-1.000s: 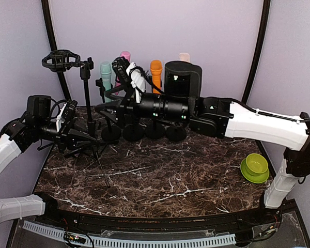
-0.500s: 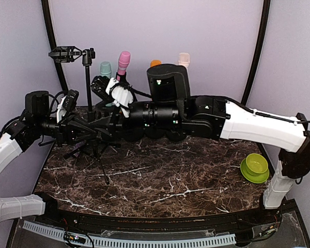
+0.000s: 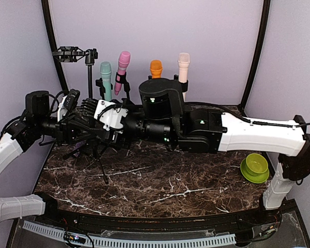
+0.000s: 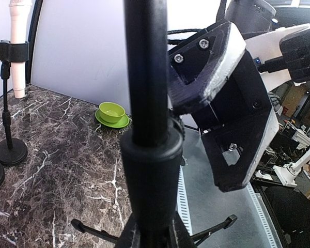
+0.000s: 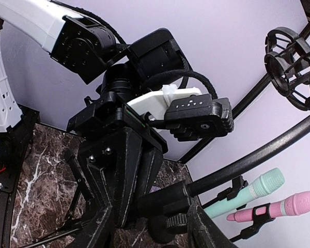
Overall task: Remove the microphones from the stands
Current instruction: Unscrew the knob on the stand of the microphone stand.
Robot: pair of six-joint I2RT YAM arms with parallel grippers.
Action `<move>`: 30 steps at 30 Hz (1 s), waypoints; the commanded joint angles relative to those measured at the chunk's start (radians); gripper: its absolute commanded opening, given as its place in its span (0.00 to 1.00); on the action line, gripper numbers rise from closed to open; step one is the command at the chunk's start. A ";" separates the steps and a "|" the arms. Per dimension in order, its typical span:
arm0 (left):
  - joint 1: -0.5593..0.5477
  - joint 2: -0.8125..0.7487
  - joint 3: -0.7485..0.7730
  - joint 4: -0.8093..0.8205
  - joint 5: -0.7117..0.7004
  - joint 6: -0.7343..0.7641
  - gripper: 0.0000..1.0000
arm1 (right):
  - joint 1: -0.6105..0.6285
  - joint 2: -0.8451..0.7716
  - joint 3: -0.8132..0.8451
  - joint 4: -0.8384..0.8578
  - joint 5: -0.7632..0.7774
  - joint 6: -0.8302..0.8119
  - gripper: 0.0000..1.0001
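My left end effector (image 3: 77, 132) is clamped on the tripod pole (image 4: 147, 103), low in the left of the overhead view. The right end effector (image 4: 217, 111) sits just beside that pole, and it is about half open. The shock mount (image 3: 67, 53) above looks empty. The mics (image 3: 124, 64) stand clipped along the back, so I judge this the approach. Next, the right must close on the clamp knob beside the pole.

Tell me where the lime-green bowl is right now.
In the top view, the lime-green bowl sits near the right edge of the dark marble table, just left of the right arm and its white upright link.
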 commanded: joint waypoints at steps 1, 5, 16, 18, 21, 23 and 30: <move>-0.002 -0.017 0.021 0.046 0.065 0.024 0.00 | 0.011 -0.011 -0.020 0.004 0.081 -0.084 0.48; -0.002 -0.017 0.022 0.039 0.075 0.028 0.00 | 0.014 -0.010 -0.020 0.006 0.112 -0.125 0.45; -0.002 -0.009 0.041 0.002 0.091 0.052 0.00 | 0.014 0.022 0.016 0.012 0.166 -0.215 0.41; -0.002 -0.008 0.043 -0.006 0.088 0.059 0.00 | 0.014 0.023 0.026 0.006 0.155 -0.219 0.41; -0.002 -0.008 0.044 -0.010 0.087 0.065 0.00 | 0.014 0.016 0.033 0.000 0.132 -0.213 0.40; -0.001 -0.006 0.044 -0.012 0.085 0.069 0.00 | 0.015 0.014 0.037 -0.006 0.121 -0.210 0.40; -0.001 -0.005 0.049 -0.032 0.081 0.095 0.00 | 0.017 0.017 0.047 -0.005 0.098 -0.196 0.39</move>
